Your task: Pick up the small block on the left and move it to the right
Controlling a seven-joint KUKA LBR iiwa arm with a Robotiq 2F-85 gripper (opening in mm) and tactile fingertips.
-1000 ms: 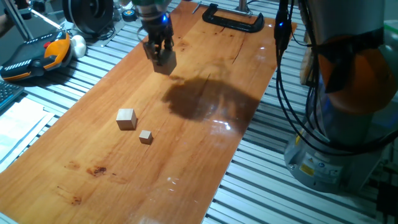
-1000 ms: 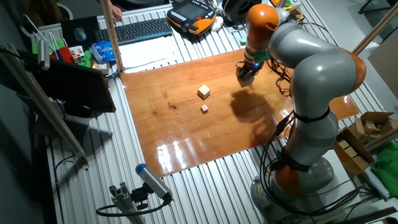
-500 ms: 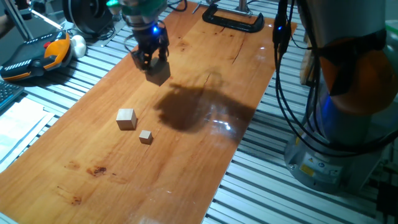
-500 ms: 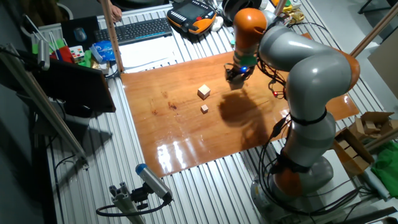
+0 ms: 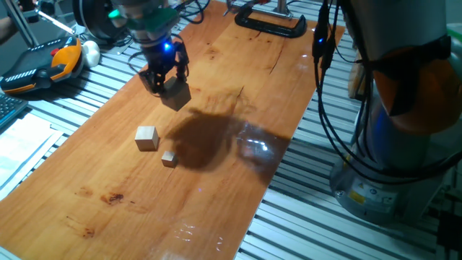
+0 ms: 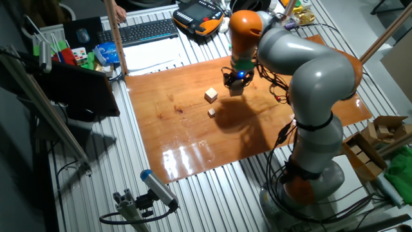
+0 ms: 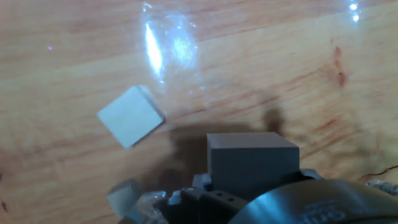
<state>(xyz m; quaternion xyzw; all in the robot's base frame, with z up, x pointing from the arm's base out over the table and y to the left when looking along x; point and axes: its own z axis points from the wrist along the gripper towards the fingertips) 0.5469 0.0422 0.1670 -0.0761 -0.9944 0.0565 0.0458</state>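
Gripping the plain light-wood cube [image 5: 177,95], largest of the three, with the two-finger pincer [image 5: 167,81] clamped on its sides and holding it clear of the glossy orange-brown wooden worktop [image 5: 216,206]. Hanging close to the long worktop edge that borders the slatted metal table [image 5: 86,87], on the side away from the robot's grey base [image 5: 375,180]. Casting a broad dark shadow onto the wood just beside the cube, toward the base.

Resting flat on the wood near the held cube, apart from it and from each other: a slightly smaller light-wood cube [image 5: 146,137] and, just past it, a tiny wood cube [image 5: 169,158]. Showing in the hand view the held cube in shade, grey, in front of the pincer body, with the slightly smaller cube turned at an angle off to one side.

Leaving open bare wood from the shadow across to the edge by the base, and more beyond the tiny cube toward the near end. Sitting at the far end, a black C-clamp [image 5: 271,22] across the worktop edge.
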